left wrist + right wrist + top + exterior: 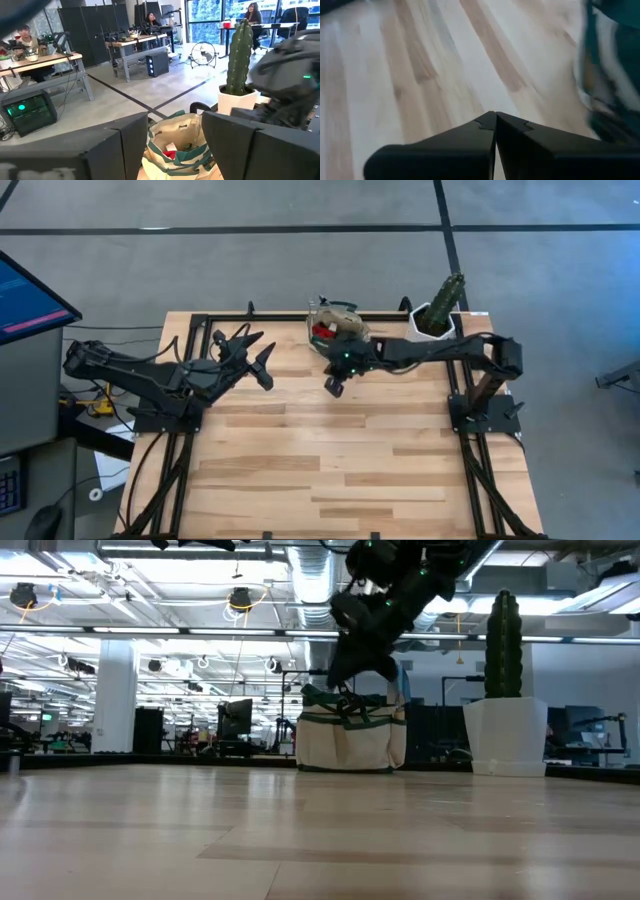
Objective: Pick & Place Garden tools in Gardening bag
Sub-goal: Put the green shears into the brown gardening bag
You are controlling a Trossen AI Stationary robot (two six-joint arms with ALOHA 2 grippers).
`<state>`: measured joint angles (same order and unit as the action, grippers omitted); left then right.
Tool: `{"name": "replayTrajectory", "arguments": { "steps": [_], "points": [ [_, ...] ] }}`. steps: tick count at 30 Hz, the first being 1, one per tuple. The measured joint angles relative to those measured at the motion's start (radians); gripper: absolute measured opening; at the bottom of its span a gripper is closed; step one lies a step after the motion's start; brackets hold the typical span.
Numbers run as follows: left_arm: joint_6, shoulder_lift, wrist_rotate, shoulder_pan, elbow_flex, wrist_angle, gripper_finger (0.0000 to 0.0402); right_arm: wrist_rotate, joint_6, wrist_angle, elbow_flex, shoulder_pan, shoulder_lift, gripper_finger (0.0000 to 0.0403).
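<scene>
I see the right gripper [335, 386] pinched shut and empty above the tabletop [330, 470], just beside the gardening bag [335, 325] at the far edge. The bag's contents are mostly hidden; only something red [170, 150] shows inside. My left gripper [262, 358] waits partly open near the left edge.

A: Can any text, label, brand or number be read anywhere?

B: None can be read. Coloured lines are shown on the monitor [30, 300] beside the bench [330, 460], but no letters can be made out. No print is seen on the gardening bag [182, 145].
</scene>
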<state>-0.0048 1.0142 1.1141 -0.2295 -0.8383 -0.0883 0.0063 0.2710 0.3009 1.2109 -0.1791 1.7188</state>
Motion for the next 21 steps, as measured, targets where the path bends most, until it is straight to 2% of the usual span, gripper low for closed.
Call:
{"name": "replayTrajectory", "arguments": {
  "steps": [3, 7, 17, 21],
  "points": [
    [0.0, 0.0, 0.0, 0.0, 0.0, 0.0, 0.0176, 0.057, 0.039, -0.079, -0.026, 0.022, 0.004, 0.0],
    [0.0, 0.0, 0.0, 0.0, 0.0, 0.0, 0.0176, 0.22, 0.081, -0.154, -0.048, 0.036, -0.002, 0.0],
    [0.0, 0.0, -0.001, 0.0, 0.0, 0.003, 0.0176, 0.244, 0.131, -0.262, -0.076, 0.035, 0.004, 0.0],
    [0.0, 0.0, 0.0, 0.0, 0.0, 0.003, 0.0176, 0.258, 0.134, -0.251, -0.076, 0.012, 0.004, 0.0]
  ]
}}
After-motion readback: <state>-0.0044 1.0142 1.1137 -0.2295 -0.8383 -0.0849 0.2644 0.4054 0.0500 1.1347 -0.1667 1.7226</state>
